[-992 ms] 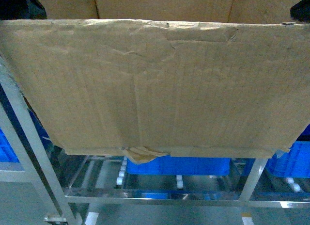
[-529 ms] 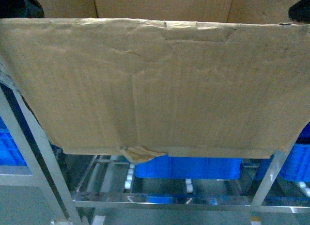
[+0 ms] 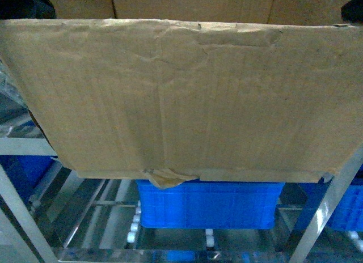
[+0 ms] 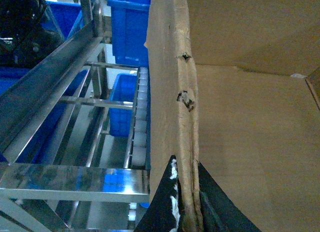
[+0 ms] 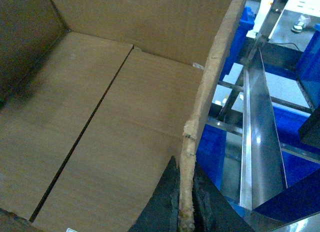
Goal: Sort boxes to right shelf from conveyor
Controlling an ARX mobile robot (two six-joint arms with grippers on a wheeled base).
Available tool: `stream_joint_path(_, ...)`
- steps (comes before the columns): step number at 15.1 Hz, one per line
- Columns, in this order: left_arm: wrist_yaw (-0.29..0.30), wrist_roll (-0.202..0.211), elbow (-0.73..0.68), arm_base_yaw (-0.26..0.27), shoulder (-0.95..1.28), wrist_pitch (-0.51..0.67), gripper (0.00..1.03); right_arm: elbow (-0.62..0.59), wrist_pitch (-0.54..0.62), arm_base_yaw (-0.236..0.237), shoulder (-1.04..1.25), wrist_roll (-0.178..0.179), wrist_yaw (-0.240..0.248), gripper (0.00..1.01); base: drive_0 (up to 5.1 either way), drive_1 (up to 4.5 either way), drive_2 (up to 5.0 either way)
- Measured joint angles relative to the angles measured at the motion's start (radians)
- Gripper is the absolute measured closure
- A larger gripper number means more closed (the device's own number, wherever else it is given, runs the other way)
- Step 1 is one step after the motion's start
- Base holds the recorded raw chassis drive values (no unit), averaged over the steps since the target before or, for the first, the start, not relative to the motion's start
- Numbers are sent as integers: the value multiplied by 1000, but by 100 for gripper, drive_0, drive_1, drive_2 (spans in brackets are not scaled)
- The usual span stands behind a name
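Carton (image 3: 187, 98) wall between tool (image 4: 186, 212) pads

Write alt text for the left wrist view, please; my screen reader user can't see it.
The left gripper pinches the ragged top edge of a brown cardboard carton, one dark finger on each side of the wall. The carton's empty interior fills the right. On the left stands a shiny steel rack with white rollers and blue crates.

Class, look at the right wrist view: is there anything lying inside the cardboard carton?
No: the carton shows only its bare brown floor flaps and inner walls, while the right end effector is clamped on its side wall.
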Motion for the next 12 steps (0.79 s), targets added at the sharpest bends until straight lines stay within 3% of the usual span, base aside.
stream_joint_path(7, 4, 0, 0, 2, 5, -7, 101, 0, -6, 0, 4, 0, -1, 98, -6, 371, -383)
stream_joint_path(10, 1, 0, 0, -1, 4, -5, 101, 0, -6, 0, 3, 0, 2, 98, -446, 412, 60)
stream_joint_path(12, -2, 0, 0, 10, 3, -5, 101, 0, -1, 12, 4, 0, 3, 98, 0, 0, 0)
